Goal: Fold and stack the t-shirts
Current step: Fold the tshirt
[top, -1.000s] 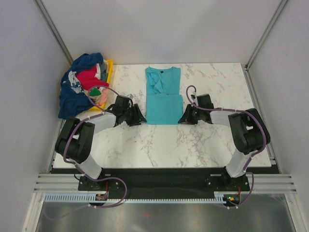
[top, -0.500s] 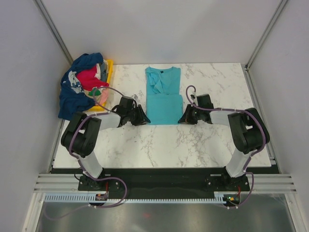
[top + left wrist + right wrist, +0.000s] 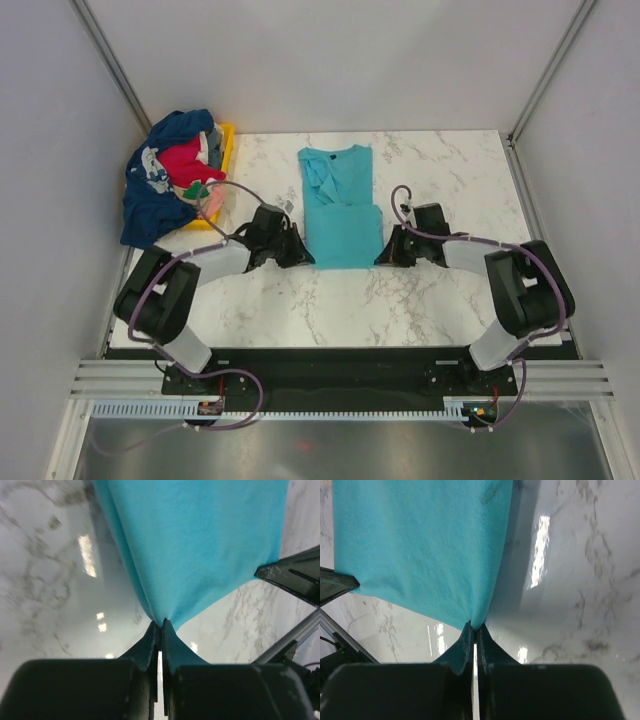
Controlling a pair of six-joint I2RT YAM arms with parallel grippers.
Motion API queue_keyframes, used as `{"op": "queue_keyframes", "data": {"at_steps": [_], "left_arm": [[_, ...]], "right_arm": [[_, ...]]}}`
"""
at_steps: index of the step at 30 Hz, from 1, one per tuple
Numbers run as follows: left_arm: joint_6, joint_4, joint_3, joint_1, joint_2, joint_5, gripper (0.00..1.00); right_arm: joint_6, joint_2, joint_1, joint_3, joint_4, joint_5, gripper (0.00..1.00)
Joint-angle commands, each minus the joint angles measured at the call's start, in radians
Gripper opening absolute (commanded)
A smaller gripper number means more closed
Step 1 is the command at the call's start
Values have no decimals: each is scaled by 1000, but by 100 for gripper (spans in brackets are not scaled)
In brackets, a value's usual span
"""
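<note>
1. Teal t-shirt [image 3: 340, 205] lies lengthwise mid-table on the white marble table [image 3: 440, 300], with the collar at the far end and a folded edge toward the arm bases. The sleeves are folded inward and the cloth is rumpled near the collar.
2. Left gripper [image 3: 160, 628]: fingers pressed together, pinching the near-left corner of the teal t-shirt. The cloth is drawn to a point at the tips.
3. Right gripper [image 3: 474, 628]: fingers pressed together, pinching the near-right corner, with the same pointed pull in the cloth.
4. Both grippers sit low by the table surface and face each other across the folded edge, one on each side of the shirt. The arms reach in from left and right.
5. In the wrist views the cloth fans out from each pinch, with a shadow on the marble beside it. Cannot tell whether the corners are lifted off the table.
6. A pile of other shirts [image 3: 170, 175] sits at the far-left corner. The navy shirt [image 3: 145, 205] with white print hangs over the table's left edge, the red shirt [image 3: 185, 160] lies on top, and greyish bits show between them.
7. The pile is heaped over the yellow tray [image 3: 226, 140], well apart from the teal t-shirt.
</note>
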Motion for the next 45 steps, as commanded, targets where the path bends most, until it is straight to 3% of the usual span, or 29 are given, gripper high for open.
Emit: {"op": "queue_keyframes", "data": {"at_steps": [1, 11, 15, 18, 23, 28, 37, 45], "left_arm": [[0, -97, -40, -83, -162, -53, 2], [-134, -335, -137, -331, -513, -198, 2], [-201, -468, -117, -412, -623, -254, 2], [-209, -544, -79, -416, -677, -292, 2], [-165, -617, 29, -402, -635, -391, 3], [-139, -637, 122, -345, -543, -390, 3], [-57, -622, 239, -150, -451, -309, 5], [4, -575, 337, -8, -284, -142, 4]], "right_arm": [[-12, -159, 0, -42, -98, 22, 0], [94, -621, 20, -166, -382, 56, 0], [100, -780, 37, -126, -552, 85, 0], [89, -805, 37, -60, -618, 107, 0], [54, -719, 37, 56, -621, 96, 0], [30, -583, 35, 151, -586, 101, 0], [-21, -339, 18, 338, -555, 81, 0], [-43, -136, -20, 521, -554, 74, 0]]}}
